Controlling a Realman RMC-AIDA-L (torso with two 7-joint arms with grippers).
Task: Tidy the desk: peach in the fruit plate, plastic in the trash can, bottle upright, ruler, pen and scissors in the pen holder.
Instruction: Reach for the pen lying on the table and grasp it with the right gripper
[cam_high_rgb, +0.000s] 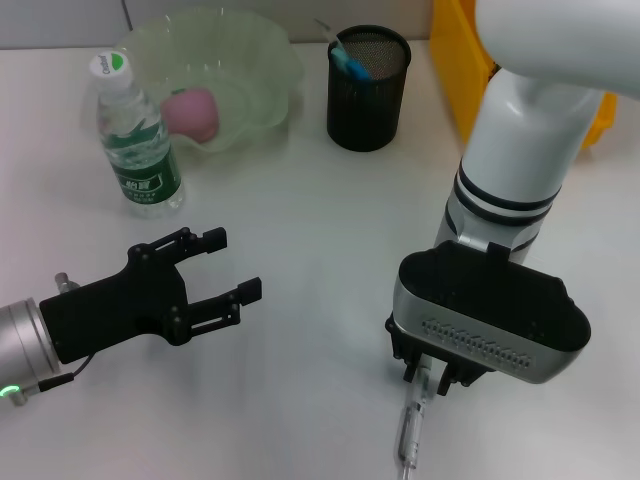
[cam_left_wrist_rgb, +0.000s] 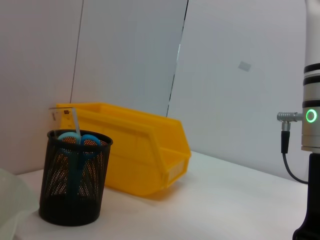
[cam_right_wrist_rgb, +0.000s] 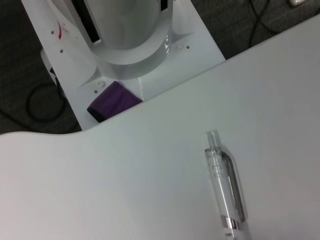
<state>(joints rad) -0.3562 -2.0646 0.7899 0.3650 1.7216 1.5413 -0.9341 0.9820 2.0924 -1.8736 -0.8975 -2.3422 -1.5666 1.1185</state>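
A clear pen (cam_high_rgb: 409, 432) lies on the white table at the front right; it also shows in the right wrist view (cam_right_wrist_rgb: 226, 190). My right gripper (cam_high_rgb: 430, 378) has closed on the pen's far end and holds it. My left gripper (cam_high_rgb: 237, 264) is open and empty, low over the table at the front left. The pink peach (cam_high_rgb: 191, 111) lies in the green fruit plate (cam_high_rgb: 262, 60). The water bottle (cam_high_rgb: 136, 136) stands upright beside the plate. The black mesh pen holder (cam_high_rgb: 368, 95) holds the blue-handled scissors (cam_high_rgb: 351, 62) and a clear ruler (cam_left_wrist_rgb: 76, 122).
A yellow bin (cam_high_rgb: 462, 70) stands at the back right, next to the pen holder; it also shows in the left wrist view (cam_left_wrist_rgb: 142, 145). The table's front edge (cam_right_wrist_rgb: 165, 92) and the robot's base lie just beyond the pen.
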